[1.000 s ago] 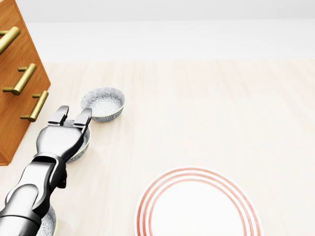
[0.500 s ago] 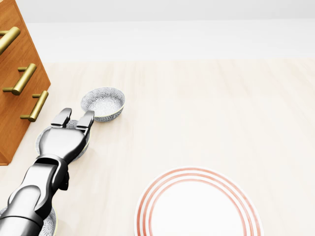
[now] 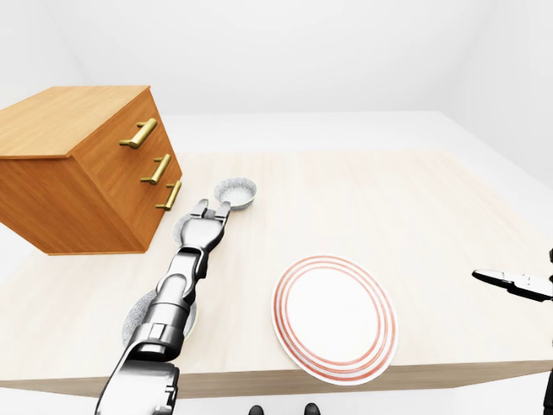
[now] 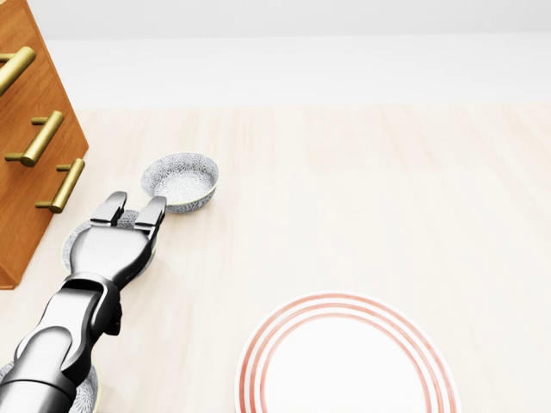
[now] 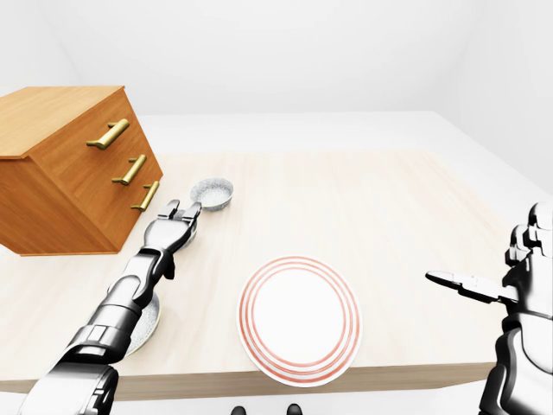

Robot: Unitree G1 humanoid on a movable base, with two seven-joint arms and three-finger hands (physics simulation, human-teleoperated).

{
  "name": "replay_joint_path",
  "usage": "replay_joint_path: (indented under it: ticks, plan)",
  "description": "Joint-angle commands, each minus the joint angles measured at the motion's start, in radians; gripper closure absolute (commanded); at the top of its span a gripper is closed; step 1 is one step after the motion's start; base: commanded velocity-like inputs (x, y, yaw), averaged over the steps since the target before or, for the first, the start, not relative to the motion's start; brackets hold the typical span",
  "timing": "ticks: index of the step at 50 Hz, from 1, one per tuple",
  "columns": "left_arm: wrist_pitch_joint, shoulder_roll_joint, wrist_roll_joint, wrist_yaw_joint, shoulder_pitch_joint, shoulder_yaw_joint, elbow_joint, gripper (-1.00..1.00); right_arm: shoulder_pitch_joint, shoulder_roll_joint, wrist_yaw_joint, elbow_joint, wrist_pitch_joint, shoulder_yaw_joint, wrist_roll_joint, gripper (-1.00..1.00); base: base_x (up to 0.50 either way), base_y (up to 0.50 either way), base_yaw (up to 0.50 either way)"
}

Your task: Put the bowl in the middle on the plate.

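Observation:
Three patterned grey bowls stand in a line on the left of the head view. The middle bowl (image 4: pixel 71 244) lies mostly under my left hand (image 4: pixel 132 207), whose fingers stretch out flat over its rim, open; only its edges show. The far bowl (image 4: pixel 180 181) stands free just beyond the fingertips. My forearm partly covers the near bowl (image 4: pixel 87 392). The white plate (image 4: pixel 344 366) with red rings lies at the bottom centre-right. In the right-eye view my right hand (image 5: pixel 451 278) hovers open off the table's right side, holding nothing.
A wooden drawer chest (image 4: pixel 26 129) with brass handles stands close to the left of the bowls. The pale wooden table (image 4: pixel 387 198) stretches right and up from the bowls; its near edge (image 3: pixel 346 380) runs just below the plate.
My left hand has shifted slightly toward the bottom right of the head view, so more of the middle bowl's rim shows. Bowls and plate have not moved.

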Motion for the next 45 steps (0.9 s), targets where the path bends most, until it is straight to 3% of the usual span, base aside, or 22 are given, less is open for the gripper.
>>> replay_joint_path:
  ticks: [1, 28, 45]
  plan:
    - [-0.001, 0.002, 0.001, 0.012, -0.006, 0.0, 0.019, -1.0, 0.0, -0.002, -0.005, 0.012, 0.0, 0.005, 0.0, -1.0, 0.0, 0.0, 0.0]
    - [0.008, 0.015, -0.007, -0.015, 0.028, 0.012, -0.021, -1.0, 0.003, -0.001, -0.004, 0.011, 0.0, 0.003, -0.002, -1.0, 0.0, 0.0, 0.0]
    - [0.018, 0.012, -0.023, 0.012, 0.027, 0.009, 0.014, -1.0, 0.012, 0.007, -0.001, -0.041, 0.0, -0.01, -0.004, -1.0, 0.0, 0.0, 0.0]
